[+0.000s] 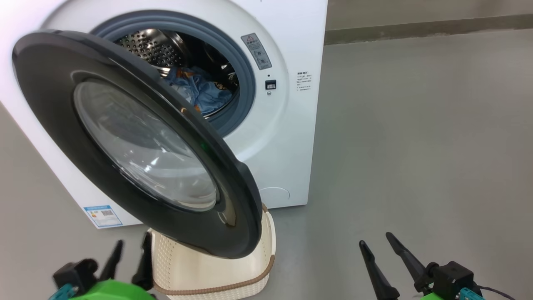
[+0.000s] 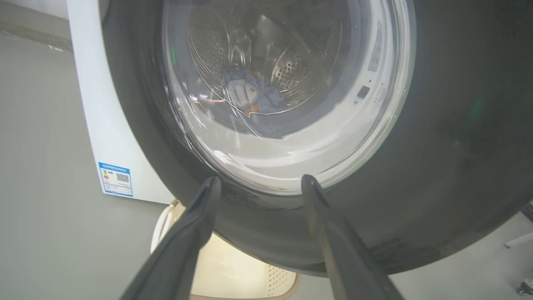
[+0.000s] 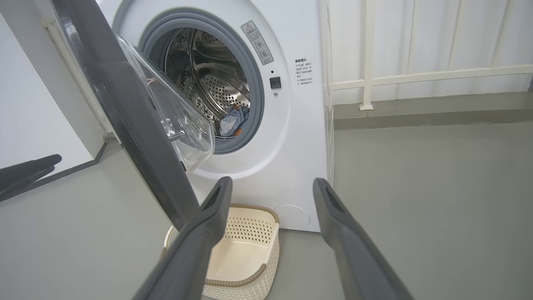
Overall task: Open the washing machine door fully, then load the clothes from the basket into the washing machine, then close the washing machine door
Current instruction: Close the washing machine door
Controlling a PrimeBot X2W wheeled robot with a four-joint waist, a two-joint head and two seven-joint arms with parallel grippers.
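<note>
Left gripper (image 2: 261,179) spread wide, fingertips close before the half-open washing machine door (image 1: 141,137)
With the clothes (image 1: 206,89) inside the washing machine (image 1: 287,125) and the basket (image 3: 245,246) looking empty, push the black rim steadily until it latches; right gripper (image 3: 270,183) wide, well clear

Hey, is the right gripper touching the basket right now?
Apart. The head view shows bare floor between the right gripper and the basket.
</note>
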